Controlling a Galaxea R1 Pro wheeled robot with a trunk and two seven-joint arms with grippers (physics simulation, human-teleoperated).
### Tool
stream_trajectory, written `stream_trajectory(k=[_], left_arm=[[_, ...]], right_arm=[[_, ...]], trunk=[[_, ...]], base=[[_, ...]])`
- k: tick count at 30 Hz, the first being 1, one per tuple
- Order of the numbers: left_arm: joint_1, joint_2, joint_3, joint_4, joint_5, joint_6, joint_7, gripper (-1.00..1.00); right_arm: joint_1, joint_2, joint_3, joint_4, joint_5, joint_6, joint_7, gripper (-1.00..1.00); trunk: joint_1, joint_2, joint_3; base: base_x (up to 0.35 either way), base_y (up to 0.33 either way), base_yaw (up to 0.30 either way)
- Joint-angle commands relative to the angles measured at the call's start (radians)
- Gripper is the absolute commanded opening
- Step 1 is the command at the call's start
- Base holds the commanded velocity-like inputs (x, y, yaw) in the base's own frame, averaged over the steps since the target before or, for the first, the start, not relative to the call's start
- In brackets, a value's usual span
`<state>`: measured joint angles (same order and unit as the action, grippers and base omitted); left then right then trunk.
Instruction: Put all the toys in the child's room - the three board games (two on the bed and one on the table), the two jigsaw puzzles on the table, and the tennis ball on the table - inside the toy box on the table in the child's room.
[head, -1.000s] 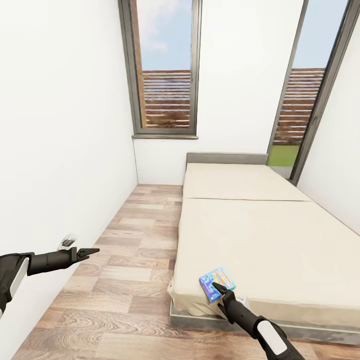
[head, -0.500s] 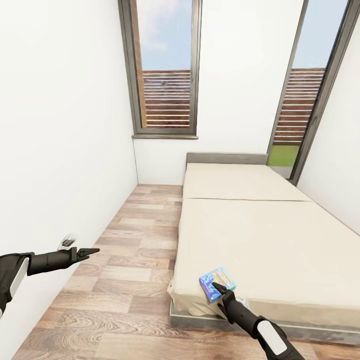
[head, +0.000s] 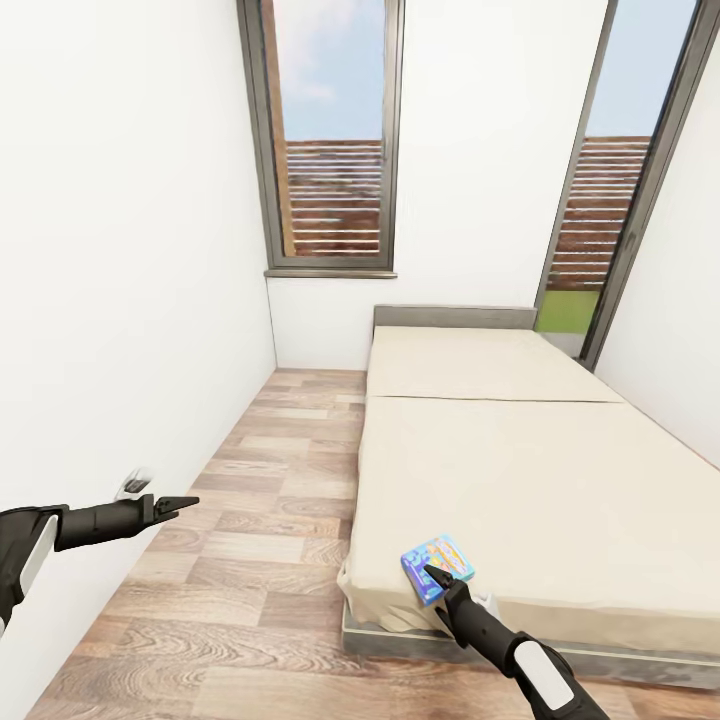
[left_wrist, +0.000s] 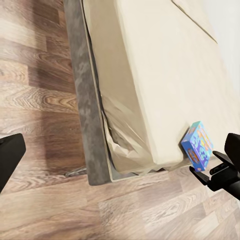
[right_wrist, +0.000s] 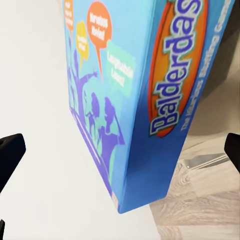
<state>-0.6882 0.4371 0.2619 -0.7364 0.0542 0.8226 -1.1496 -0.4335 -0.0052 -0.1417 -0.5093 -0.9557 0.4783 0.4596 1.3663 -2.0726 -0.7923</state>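
- Right gripper (head: 433, 574) sits at the near corner of the bed (head: 560, 480), tips at the blue game box (head: 437, 567), which lies on the mattress by that corner.
- Wrist cam: box is close between my spread fingers, so jaws are open, nothing clamped yet. Lined up to close on its edge, I reckon.
- Left gripper (head: 185, 503) hangs over the floor (head: 250, 560) near the wall, kept clear; fingers are spread wide open, holding nothing.
- Toy box and table aren't here, so carry comes after.

Bed (left_wrist: 165, 85) corner over wood floor (left_wrist: 35, 100) — blue game box (left_wrist: 198, 146) at mattress edge, right gripper (left_wrist: 201, 176) just beside it.
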Motion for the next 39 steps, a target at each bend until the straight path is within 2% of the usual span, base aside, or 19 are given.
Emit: stream_trajectory(k=[1, 29, 30, 39], left_arm=[[-0.001, 0.000, 0.000, 0.000, 0.004, 0.009, -0.001, 1.00], [-0.001, 0.000, 0.001, 0.000, 0.004, 0.007, -0.001, 1.00], [-0.001, 0.000, 0.001, 0.000, 0.004, 0.007, -0.001, 1.00], [-0.001, 0.000, 0.001, 0.000, 0.003, 0.007, -0.001, 1.00]], right_arm=[[-0.001, 0.000, -0.004, 0.000, -0.005, 0.008, 0.001, 1.00], [-0.001, 0.001, -0.004, 0.001, -0.005, 0.008, 0.002, 1.00], [-0.001, 0.001, -0.004, 0.001, -0.005, 0.008, 0.002, -1.00], [-0.001, 0.001, -0.004, 0.001, -0.006, 0.008, 0.002, -1.00]], trunk=[[0.000, 0.000, -0.001], [0.000, 0.000, -0.001], [0.000, 0.000, -0.001], [0.000, 0.000, -0.001]], base=[[0.000, 0.011, 0.000], [0.000, 0.001, 0.000], [0.000, 0.000, 0.000], [0.000, 0.000, 0.000]])
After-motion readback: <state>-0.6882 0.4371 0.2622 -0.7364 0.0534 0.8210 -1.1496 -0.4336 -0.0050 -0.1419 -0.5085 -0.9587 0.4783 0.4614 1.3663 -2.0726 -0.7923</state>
